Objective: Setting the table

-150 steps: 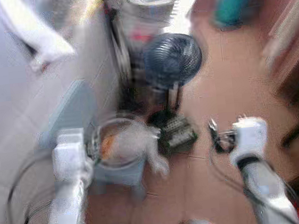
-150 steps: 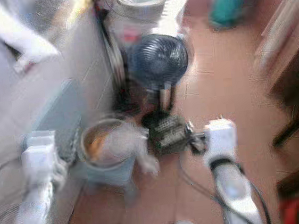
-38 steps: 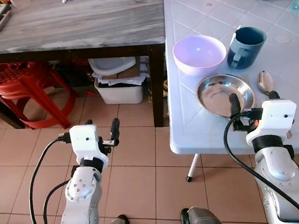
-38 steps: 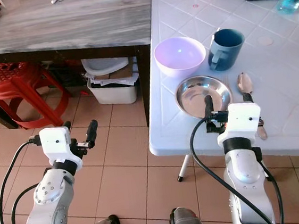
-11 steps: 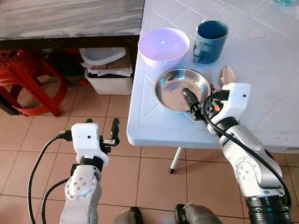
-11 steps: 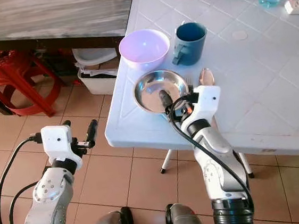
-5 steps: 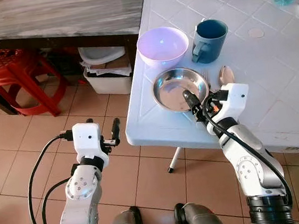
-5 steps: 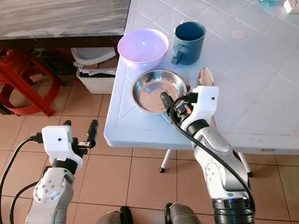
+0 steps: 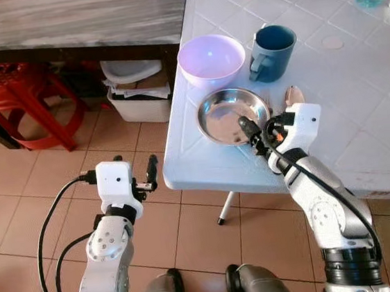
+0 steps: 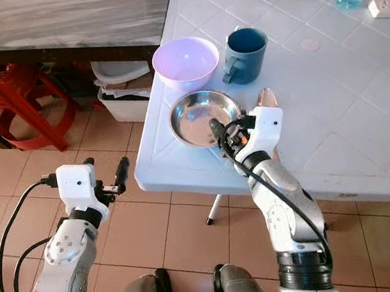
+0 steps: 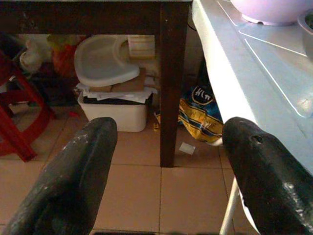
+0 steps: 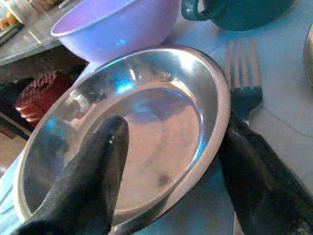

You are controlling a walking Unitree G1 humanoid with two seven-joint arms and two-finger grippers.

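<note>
Compared with a second ago, the right gripper (image 9: 262, 135) has edged further over the metal plate (image 9: 228, 117), its fingers spread astride the plate's near right rim, one inside and one outside by the fork (image 12: 243, 78). The plate sits empty near the white table's (image 9: 378, 99) front edge; the purple bowl (image 9: 211, 58) and blue mug (image 9: 270, 46) behind it look empty too. The fork's tines point toward the mug. The left gripper (image 9: 135, 174) hangs over the floor, fingers apart.
</note>
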